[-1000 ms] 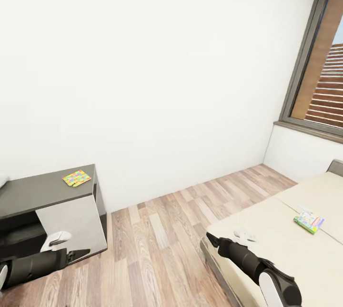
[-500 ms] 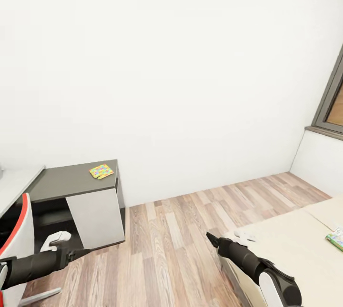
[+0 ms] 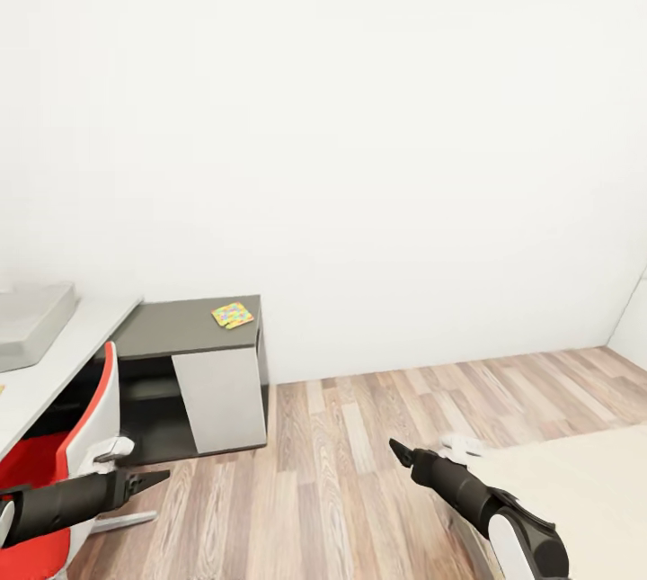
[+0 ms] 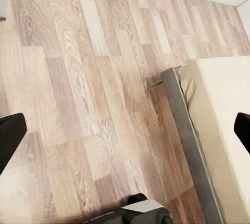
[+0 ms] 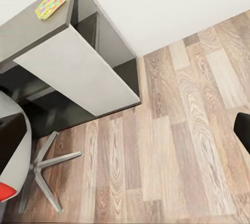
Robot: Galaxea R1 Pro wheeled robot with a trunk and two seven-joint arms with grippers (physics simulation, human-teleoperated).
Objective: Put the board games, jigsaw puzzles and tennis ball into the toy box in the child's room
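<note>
Far left in the head view: corner of the toy box (image 3: 31, 321), light grey, low-walled, sitting on the pale table (image 3: 54, 364). What lies inside cannot be made out from here.

Below the table edge, a red-and-white chair (image 3: 67, 436); its grey star base (image 5: 44, 169) shows on the floor in the right wrist view.

Left hand (image 3: 148, 478) held low beside the chair, dark fingers drawn to a point in the head view. In the left wrist view the two fingertips (image 4: 10, 138) stand wide apart at opposite edges, nothing between them, so released.

Next along, the dark-grey side desk (image 3: 184, 328) with a pale front panel, against the white wall (image 3: 359, 130). One jigsaw puzzle (image 3: 233, 315), the multicoloured one, lies flat on its top near the right rear corner.

Middle: wood-plank floor (image 3: 359, 436), bare planks.

Right hand (image 3: 396, 450) over the floor, near the foot of the bed (image 3: 575, 481). Two dark fingertips show wide apart in the right wrist view; nothing is held.

Bed: beige cover, dark grey frame (image 4: 190, 146).
</note>
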